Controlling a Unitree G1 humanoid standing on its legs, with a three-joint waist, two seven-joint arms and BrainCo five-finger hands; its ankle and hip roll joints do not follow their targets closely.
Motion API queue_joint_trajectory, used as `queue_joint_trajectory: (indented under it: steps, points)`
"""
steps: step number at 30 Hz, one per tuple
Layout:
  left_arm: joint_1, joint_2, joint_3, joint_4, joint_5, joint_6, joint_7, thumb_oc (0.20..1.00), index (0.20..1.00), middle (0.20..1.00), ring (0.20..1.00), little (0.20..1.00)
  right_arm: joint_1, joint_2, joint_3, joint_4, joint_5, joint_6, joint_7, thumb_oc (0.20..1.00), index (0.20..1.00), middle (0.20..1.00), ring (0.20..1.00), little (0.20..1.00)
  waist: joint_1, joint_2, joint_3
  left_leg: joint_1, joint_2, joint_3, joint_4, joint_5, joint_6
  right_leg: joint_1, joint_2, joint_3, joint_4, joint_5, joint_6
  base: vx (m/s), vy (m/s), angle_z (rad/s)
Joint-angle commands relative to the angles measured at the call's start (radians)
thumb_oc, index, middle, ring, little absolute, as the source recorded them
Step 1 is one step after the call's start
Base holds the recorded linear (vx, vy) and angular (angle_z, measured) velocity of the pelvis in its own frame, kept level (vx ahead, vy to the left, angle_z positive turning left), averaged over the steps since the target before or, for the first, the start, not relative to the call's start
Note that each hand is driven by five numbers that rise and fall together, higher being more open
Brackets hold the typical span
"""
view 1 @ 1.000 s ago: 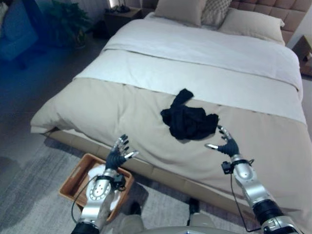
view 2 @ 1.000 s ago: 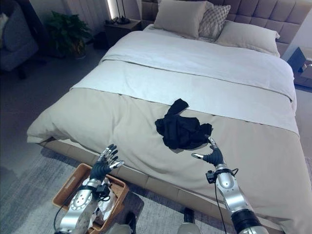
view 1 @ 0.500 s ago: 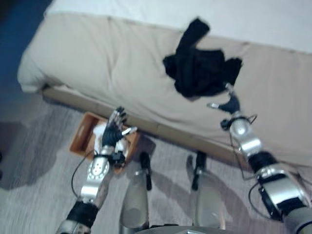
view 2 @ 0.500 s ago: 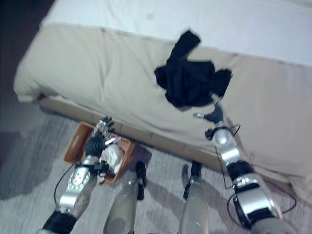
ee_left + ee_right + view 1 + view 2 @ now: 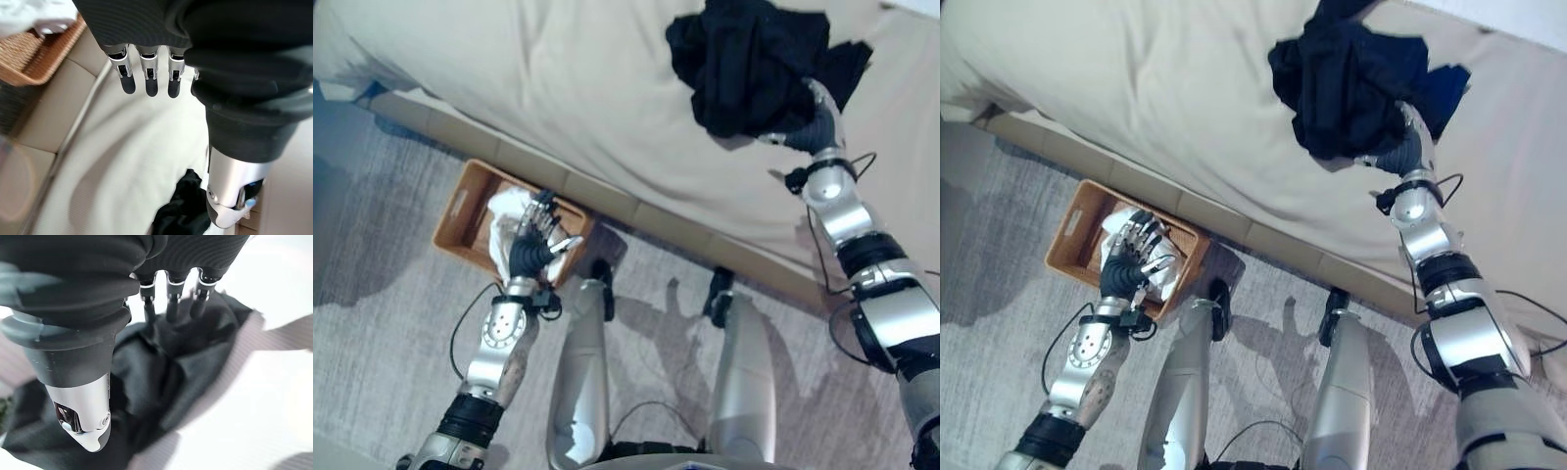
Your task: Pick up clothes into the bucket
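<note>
The right hand's (image 5: 1408, 147) fingers (image 5: 172, 308) reached straight over the folds of the black garment (image 5: 749, 59), their tips just above the cloth, the thumb apart and nothing yet closed round it; the garment lay crumpled on the beige bed (image 5: 558, 78), near its edge. The left hand (image 5: 532, 253) hovered over the wicker basket (image 5: 1072, 230) on the grey carpet (image 5: 382, 323) beside the bed, its fingers (image 5: 149, 73) straight and relaxed, holding nothing, with white cloth (image 5: 1121, 227) already in the basket below it.
</note>
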Motion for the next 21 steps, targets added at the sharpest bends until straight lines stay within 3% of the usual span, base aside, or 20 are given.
queue_joint_trajectory:
  steps: [1,13,21]
  points:
    - [0.034,0.015,0.015,-0.096,-0.025,-0.083,0.015,1.0,1.0,1.0,1.0,1.0,-0.078,-0.06,0.053,0.085,-0.004,-0.017,-0.014,1.0,1.0,1.0,1.0,1.0,0.027,-0.008,-0.073,-0.06,-0.026,-0.006,-0.032,0.045,-0.002,0.032,-0.005,0.049,0.033,-0.015,0.029,-0.04,-0.004,0.1]
    - [0.001,0.037,0.01,-0.153,-0.021,-0.11,0.019,1.0,1.0,1.0,1.0,1.0,-0.328,-0.178,0.285,0.258,-0.133,0.01,-0.008,1.0,1.0,1.0,1.0,1.0,0.068,-0.014,-0.084,-0.153,-0.061,-0.014,-0.258,0.17,-0.011,-0.106,-0.018,0.058,-0.078,0.06,0.064,0.0,0.0,0.09]
    - [-0.007,-0.007,0.017,-0.159,-0.012,-0.112,0.046,1.0,1.0,1.0,1.0,1.0,-0.346,-0.15,0.311,0.265,-0.162,0.024,-0.035,1.0,1.0,1.0,1.0,1.0,0.077,-0.027,-0.087,-0.204,-0.083,-0.026,-0.246,0.166,0.002,-0.16,-0.022,0.061,-0.06,0.048,0.059,0.01,0.002,0.02]
